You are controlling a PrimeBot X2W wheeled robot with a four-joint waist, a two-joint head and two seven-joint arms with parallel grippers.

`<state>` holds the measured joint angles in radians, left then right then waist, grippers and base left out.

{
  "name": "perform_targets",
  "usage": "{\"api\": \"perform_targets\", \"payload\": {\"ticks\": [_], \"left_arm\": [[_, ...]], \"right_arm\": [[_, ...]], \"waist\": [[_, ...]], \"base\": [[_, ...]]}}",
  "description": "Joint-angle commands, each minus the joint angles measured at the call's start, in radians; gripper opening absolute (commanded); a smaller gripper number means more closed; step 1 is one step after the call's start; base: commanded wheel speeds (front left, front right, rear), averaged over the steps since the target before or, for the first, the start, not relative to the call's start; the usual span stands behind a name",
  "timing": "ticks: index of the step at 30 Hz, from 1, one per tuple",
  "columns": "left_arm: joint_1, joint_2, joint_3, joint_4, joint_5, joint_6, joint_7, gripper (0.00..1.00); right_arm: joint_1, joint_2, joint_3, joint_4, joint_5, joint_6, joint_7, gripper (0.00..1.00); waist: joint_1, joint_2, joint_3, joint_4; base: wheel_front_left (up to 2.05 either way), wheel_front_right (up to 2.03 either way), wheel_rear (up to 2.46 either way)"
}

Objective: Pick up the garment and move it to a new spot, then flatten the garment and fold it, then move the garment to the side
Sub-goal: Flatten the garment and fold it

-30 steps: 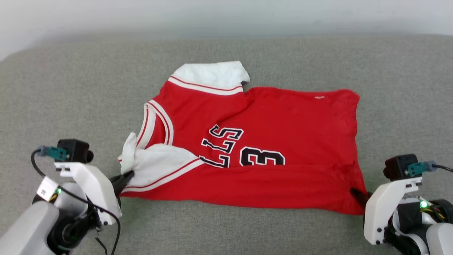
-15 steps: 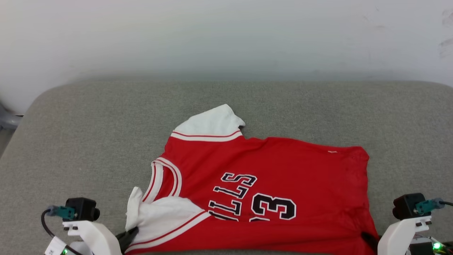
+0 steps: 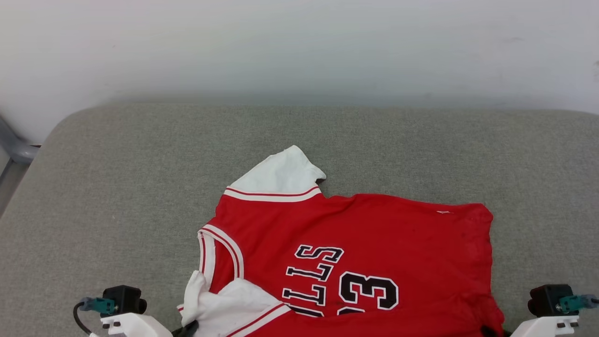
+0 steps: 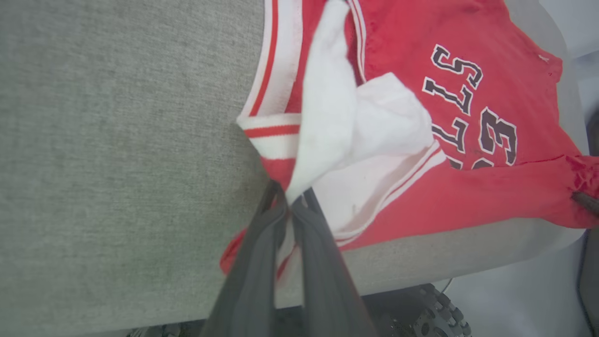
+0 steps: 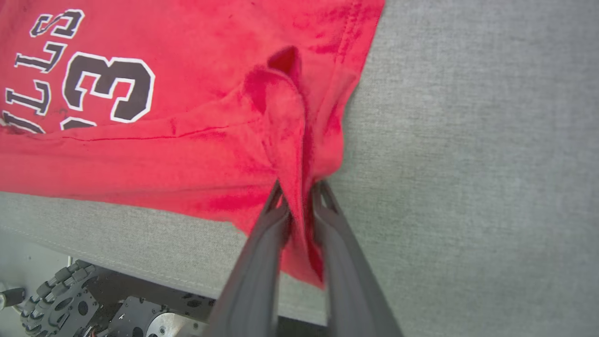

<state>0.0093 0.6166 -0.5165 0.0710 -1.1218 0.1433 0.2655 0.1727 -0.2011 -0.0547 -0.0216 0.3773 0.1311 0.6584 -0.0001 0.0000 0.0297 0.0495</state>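
While one red garment (image 3: 374, 234) lies spread by the front edge of the grey cushion (image 3: 117, 187), two grippers clamp it. The left gripper (image 4: 291, 197) pinches the near white sleeve (image 4: 327, 117), and the right gripper (image 5: 299, 191) pinches a bunched red hem corner. The far white sleeve (image 3: 281, 173), the second of two, lies flat.

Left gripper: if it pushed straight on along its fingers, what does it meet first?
The garment itself: the left gripper is shut on its bunched white sleeve, which lies directly ahead of the tips, with red fabric beyond. Depth past that is hard to judge.
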Motion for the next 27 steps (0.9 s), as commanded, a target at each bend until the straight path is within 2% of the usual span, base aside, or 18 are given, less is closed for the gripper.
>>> {"api": "perform_targets", "payload": {"ticks": [1, 6, 10, 16, 22, 27], "left_arm": [[-0.025, -0.015, -0.003, 0.021, -0.001, -0.013, -0.007, 1.0], [-0.062, -0.029, -0.004, 0.082, 0.026, -0.035, -0.041, 1.0], [-0.077, -0.024, 0.003, 0.095, 0.059, -0.036, -0.086, 1.0], [-0.115, -0.023, 0.034, 0.094, 0.148, 0.003, -0.221, 1.0], [-0.174, -0.035, 0.059, 0.072, 0.228, 0.031, -0.351, 1.0], [-0.267, -0.038, 0.082, 0.066, 0.279, 0.024, -0.429, 1.0]], "right_arm": [[0.001, 0.006, 0.003, 0.013, -0.005, -0.001, -0.027, 1.0], [-0.013, 0.03, 0.004, 0.019, -0.018, -0.001, -0.179, 1.0], [-0.023, 0.049, -0.004, 0.009, -0.044, -0.001, -0.301, 1.0], [-0.042, 0.085, -0.016, -0.012, -0.117, -0.001, -0.501, 1.0], [-0.086, 0.11, -0.028, -0.057, -0.168, -0.001, -0.572, 1.0], [-0.153, 0.126, -0.045, -0.112, -0.193, -0.001, -0.604, 1.0]], "waist": [[0.0001, 0.0, 0.01, -0.004], [0.0001, 0.0, 0.015, -0.018], [0.0001, 0.0, 0.01, -0.025], [0.0001, 0.0, -0.001, -0.042], [0.0001, 0.0, 0.031, -0.068], [0.0001, 0.0, 0.128, -0.092]], "base": [[0.0, 0.0, 0.0], [0.0, 0.0, 0.0], [0.0, 0.0, 0.0], [0.0, 0.0, 0.0], [0.0, 0.0, 0.0], [0.0, 0.0, 0.0]]}}
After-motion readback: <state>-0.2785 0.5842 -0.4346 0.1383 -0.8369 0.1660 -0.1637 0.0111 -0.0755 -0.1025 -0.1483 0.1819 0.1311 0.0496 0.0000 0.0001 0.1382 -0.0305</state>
